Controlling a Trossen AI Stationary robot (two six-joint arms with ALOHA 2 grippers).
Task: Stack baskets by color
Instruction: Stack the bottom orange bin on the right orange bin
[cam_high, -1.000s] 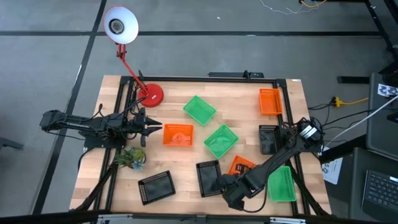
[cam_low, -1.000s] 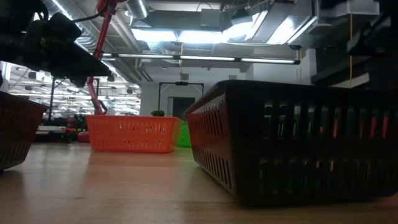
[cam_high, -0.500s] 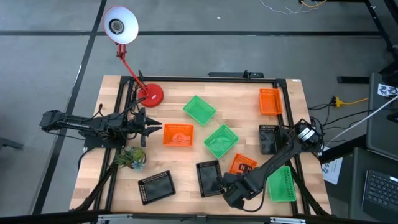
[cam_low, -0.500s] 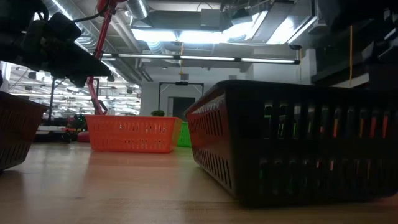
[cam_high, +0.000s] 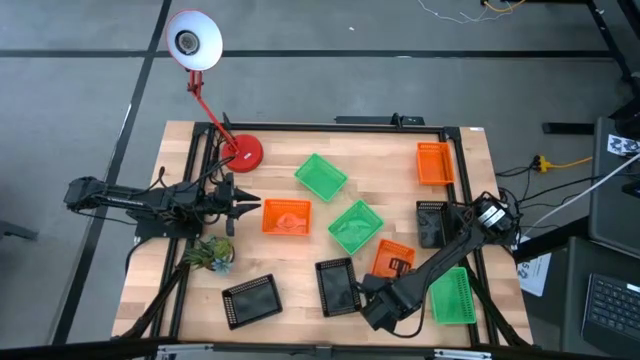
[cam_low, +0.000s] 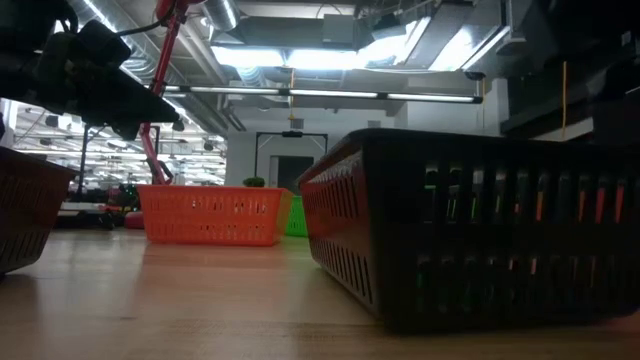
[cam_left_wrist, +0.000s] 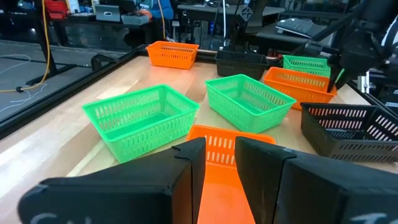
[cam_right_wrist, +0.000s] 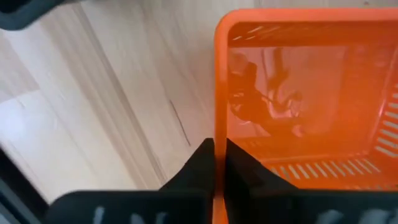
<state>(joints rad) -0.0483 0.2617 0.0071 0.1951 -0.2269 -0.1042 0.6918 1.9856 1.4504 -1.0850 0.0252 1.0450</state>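
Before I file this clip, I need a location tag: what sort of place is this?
Probably a lab or workshop: a wooden table on a dark frame, exposed ceiling ducts, benches with monitors and cables behind.

One camera hangs high above and looks straight down on the whole desk (cam_high: 200, 300), while another sits right at desk level, very close to a black basket (cam_low: 470, 230), and looks flat across the wood into the room behind. The left wrist camera looks forward over the left gripper (cam_left_wrist: 214, 165) across the middle of the desk toward the right edge, and the right wrist camera looks down from very near at the rim of an orange basket (cam_right_wrist: 298, 93). The high view and the left wrist view share the green baskets (cam_high: 355, 225) in the middle.
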